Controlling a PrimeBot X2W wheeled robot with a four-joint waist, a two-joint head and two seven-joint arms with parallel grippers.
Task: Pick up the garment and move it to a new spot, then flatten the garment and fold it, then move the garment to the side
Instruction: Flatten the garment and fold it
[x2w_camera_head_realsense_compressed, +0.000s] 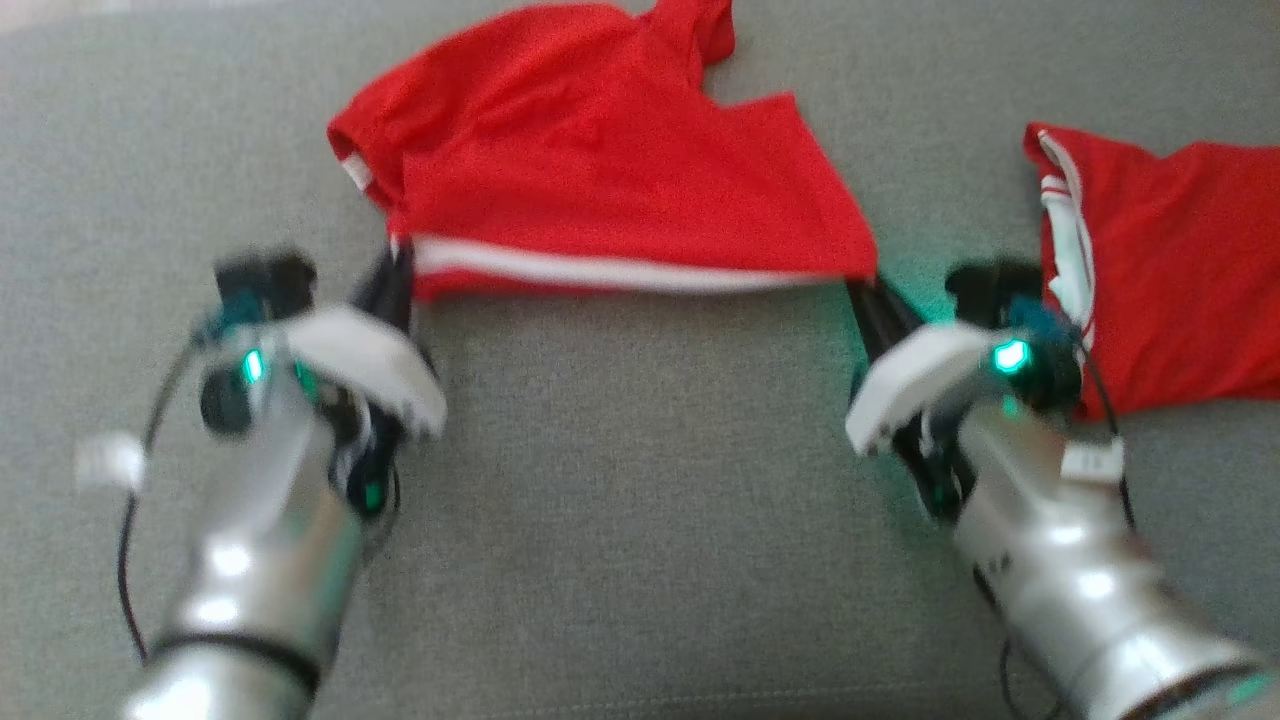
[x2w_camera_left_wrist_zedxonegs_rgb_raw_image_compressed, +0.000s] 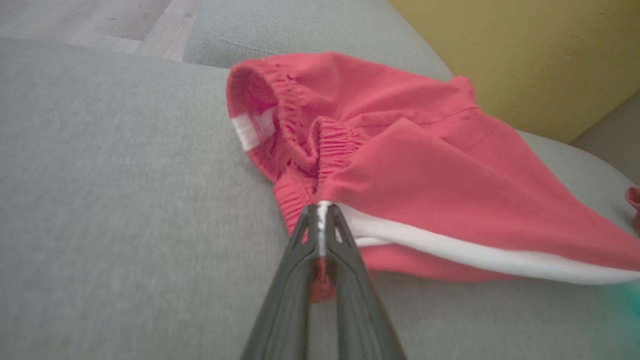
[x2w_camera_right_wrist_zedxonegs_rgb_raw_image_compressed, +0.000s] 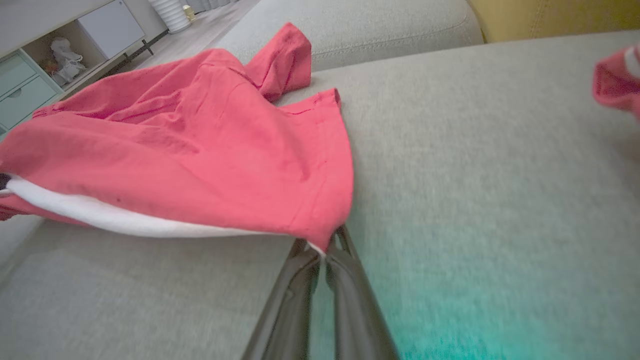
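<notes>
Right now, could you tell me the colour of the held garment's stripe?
White stripe on the red garment; clearest in the left wrist view.

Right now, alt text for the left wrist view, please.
The left tool is shut on the white-striped edge of the red shorts, at the corner beside the elastic waistband. The rest of the shorts lies rumpled on a gray sofa, with a yellow cushion behind and wooden floor at the top left.

a grey couch cushion (x2w_camera_head_realsense_compressed: 640, 520) carries red shorts (x2w_camera_head_realsense_compressed: 600, 180) and another red garment (x2w_camera_head_realsense_compressed: 1180, 270).
</notes>
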